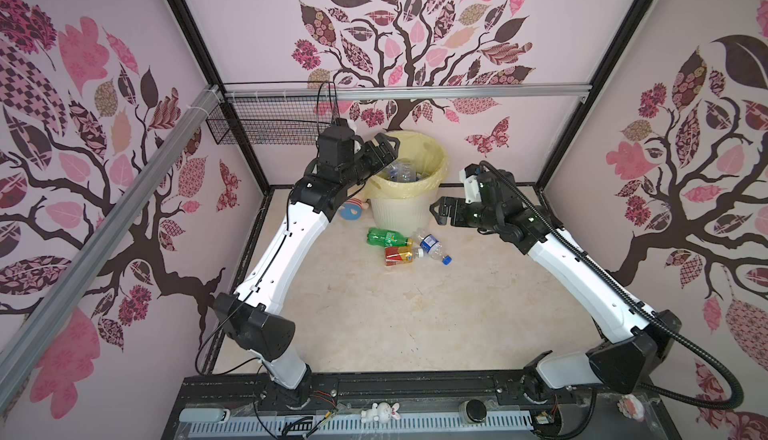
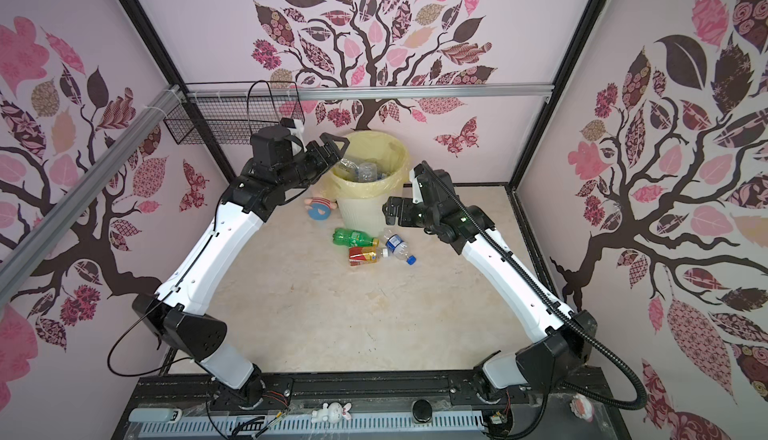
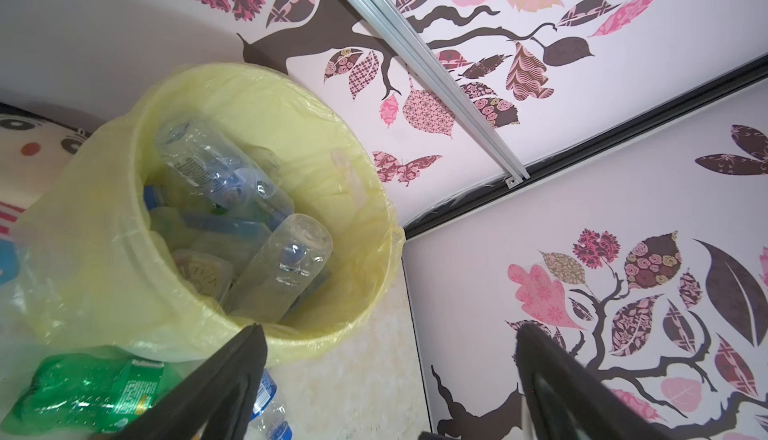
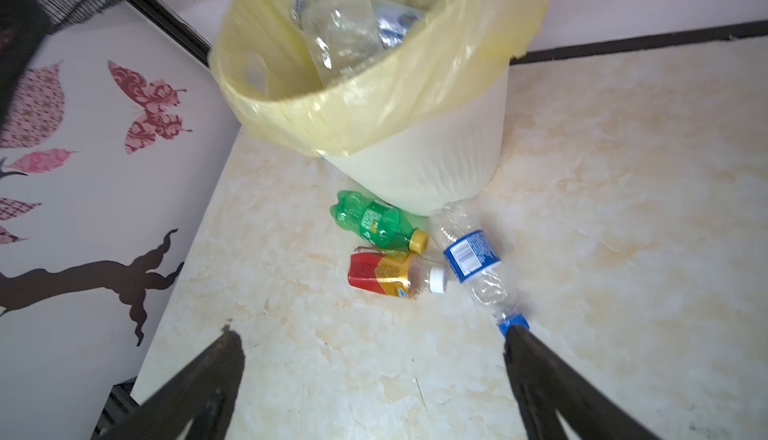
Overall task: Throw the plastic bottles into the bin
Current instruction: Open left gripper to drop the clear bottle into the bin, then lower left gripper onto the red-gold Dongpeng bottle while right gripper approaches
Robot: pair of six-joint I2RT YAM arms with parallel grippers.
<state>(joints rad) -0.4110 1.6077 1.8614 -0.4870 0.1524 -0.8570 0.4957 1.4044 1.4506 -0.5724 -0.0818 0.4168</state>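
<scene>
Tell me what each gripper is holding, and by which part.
Nothing is held. The left gripper stands open and empty by the bin; the right gripper stands open and empty above the table.

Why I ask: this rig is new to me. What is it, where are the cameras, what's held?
Two robot arms with two-fingered grippers work over a table. Two pictures look down from overhead; two come from wrist cameras. The left gripper is open at the rim of the bin, the right gripper open beside it; neither holds anything. Clear bottles sit in the bin. On the table lie a green bottle, a red-labelled bottle, a blue-labelled clear bottle and a plush doll.
</scene>
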